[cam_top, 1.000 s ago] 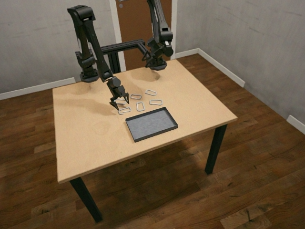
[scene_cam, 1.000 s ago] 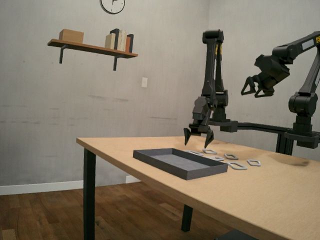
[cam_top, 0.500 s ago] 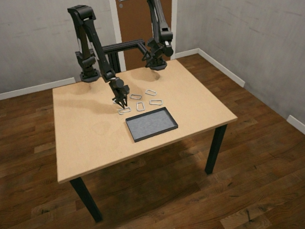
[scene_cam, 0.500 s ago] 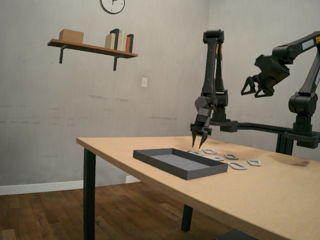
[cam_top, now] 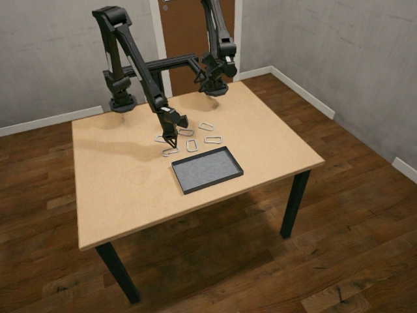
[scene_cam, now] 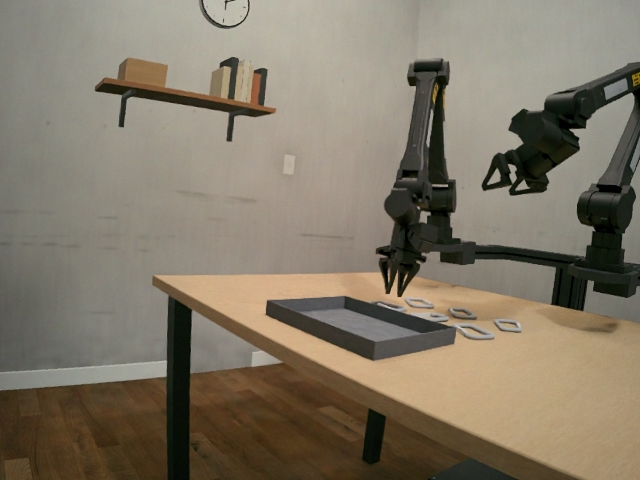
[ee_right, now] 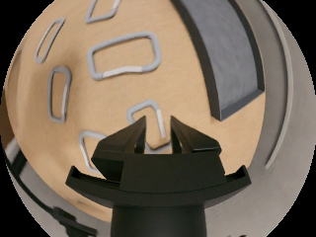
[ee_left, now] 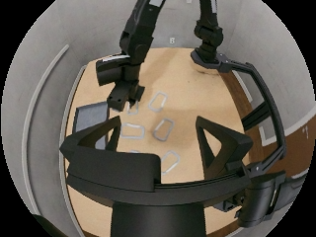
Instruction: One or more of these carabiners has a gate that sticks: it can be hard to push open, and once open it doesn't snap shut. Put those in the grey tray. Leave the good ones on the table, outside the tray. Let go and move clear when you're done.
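Six carabiners in all, on counter [cam_top: 134, 202] [scene_cam: 516, 387] [ee_left: 173, 74] [ee_right: 188, 99]; one tray [cam_top: 206, 169] [scene_cam: 356, 322] [ee_left: 91, 117] [ee_right: 224, 44], none inside. Right end effector [cam_top: 174, 147] [scene_cam: 393, 294] [ee_left: 132, 105] [ee_right: 158, 118]: two fingers, narrow gap between, clamped on nothing. Nearest carabiner [cam_top: 173, 153] [scene_cam: 388, 305] [ee_left: 133, 114] [ee_right: 130, 115] lay below fingertips, gap showing at gate's end. Other five carabiners [cam_top: 192, 150] [scene_cam: 478, 338] [ee_left: 132, 137] [ee_right: 123, 70] lay ahead and left in right wrist view; tray ahead and right. Left end effector [cam_top: 197, 86] [scene_cam: 497, 191] [ee_left: 158, 118]: raised above counter, two fingers wide apart, held nothing.
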